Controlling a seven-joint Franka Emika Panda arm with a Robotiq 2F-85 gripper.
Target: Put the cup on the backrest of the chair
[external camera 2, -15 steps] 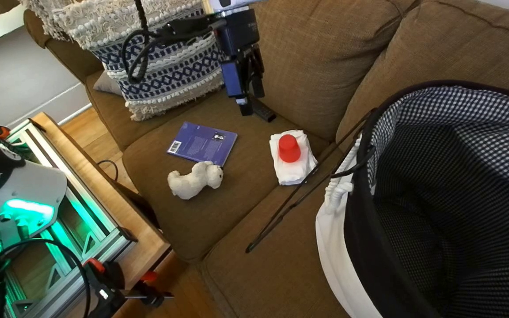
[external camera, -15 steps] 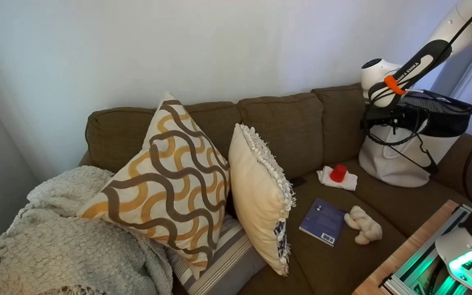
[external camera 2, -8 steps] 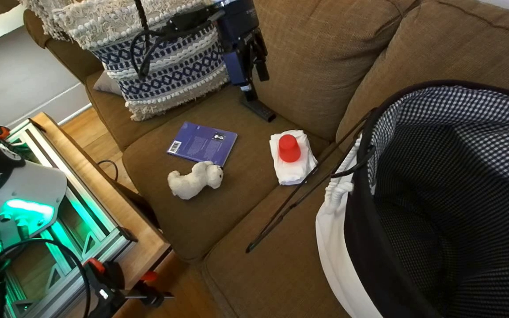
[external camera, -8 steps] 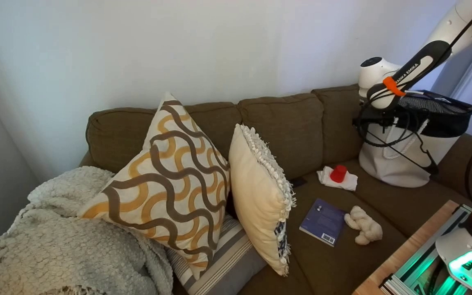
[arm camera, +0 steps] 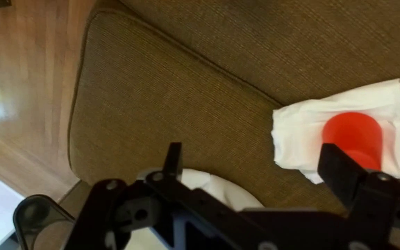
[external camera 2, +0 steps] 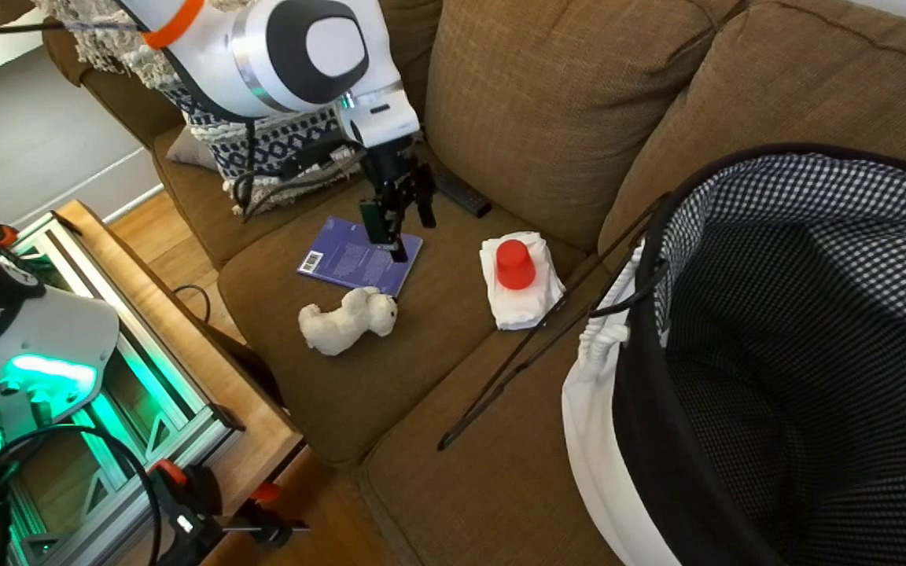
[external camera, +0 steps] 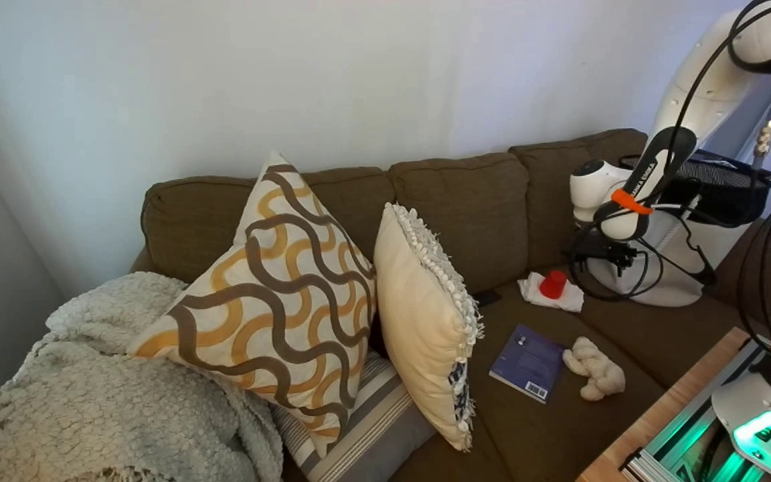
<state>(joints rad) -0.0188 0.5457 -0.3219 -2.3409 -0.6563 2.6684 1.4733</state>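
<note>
Cup [external camera 2: 515, 266] on white cloth [external camera 2: 522, 311], ungrasped — freshly lowered claw [arm camera: 252, 152] near, gaping, empty — so likely pickup next, backrest [external camera 2: 567, 102] later.

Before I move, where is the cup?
The red cup sits on the white cloth, between the book and the bag, right of centre in an exterior view. In the wrist view it shows at right, partly behind the fingers.

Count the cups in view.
1: the red cup, on the white cloth lying on the sofa, showing in all three views. Others could be hidden under the gray blanket or in the unseen part of the bag.
</note>
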